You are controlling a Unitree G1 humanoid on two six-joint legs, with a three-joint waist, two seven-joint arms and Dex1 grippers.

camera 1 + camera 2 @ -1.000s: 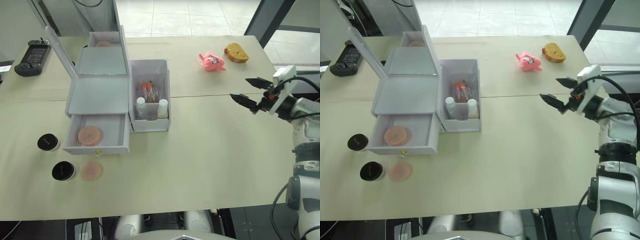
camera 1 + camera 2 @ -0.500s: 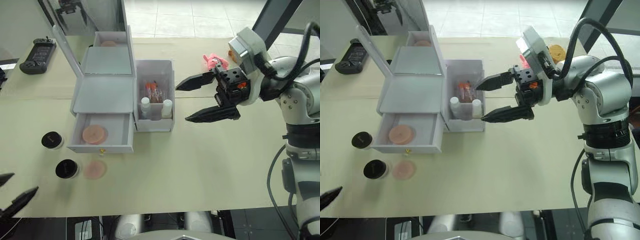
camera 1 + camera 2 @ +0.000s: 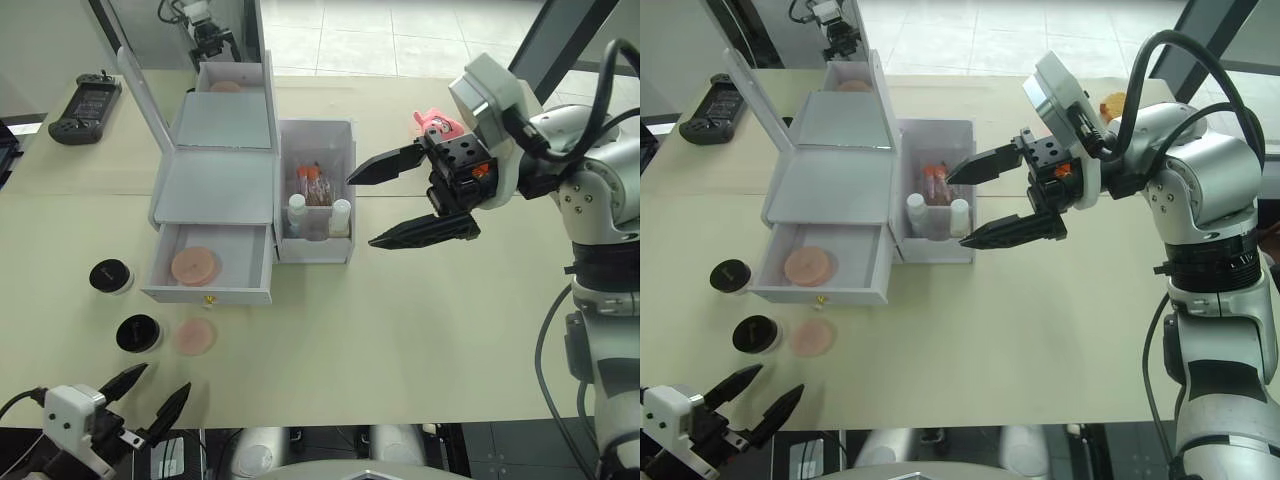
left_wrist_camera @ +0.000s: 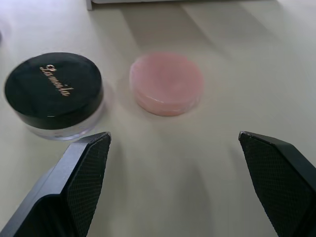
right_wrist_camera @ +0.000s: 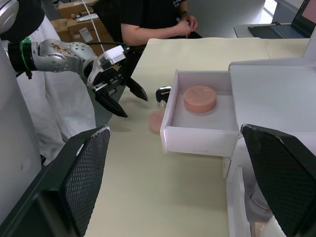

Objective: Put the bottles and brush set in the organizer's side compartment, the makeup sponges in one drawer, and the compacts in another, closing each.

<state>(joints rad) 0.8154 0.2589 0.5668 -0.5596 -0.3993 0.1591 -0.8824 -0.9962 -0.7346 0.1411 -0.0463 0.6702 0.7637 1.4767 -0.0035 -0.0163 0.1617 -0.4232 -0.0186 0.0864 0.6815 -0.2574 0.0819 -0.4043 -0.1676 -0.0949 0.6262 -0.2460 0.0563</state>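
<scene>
Bottles [image 3: 315,212], brush set [image 3: 314,184] in side compartment [image 3: 340,132]; one sponge [image 3: 194,266] in open drawer [image 3: 210,292].

We can make out one piece of writing: a slanted gold script word on the black lid of the compact [image 4: 53,92] at the left of the left wrist view. It seems to begin with "L", something like "Lameila", but we cannot read the letters surely. The other compact's lid and the bottles in the head views are too small for us to read.
</scene>
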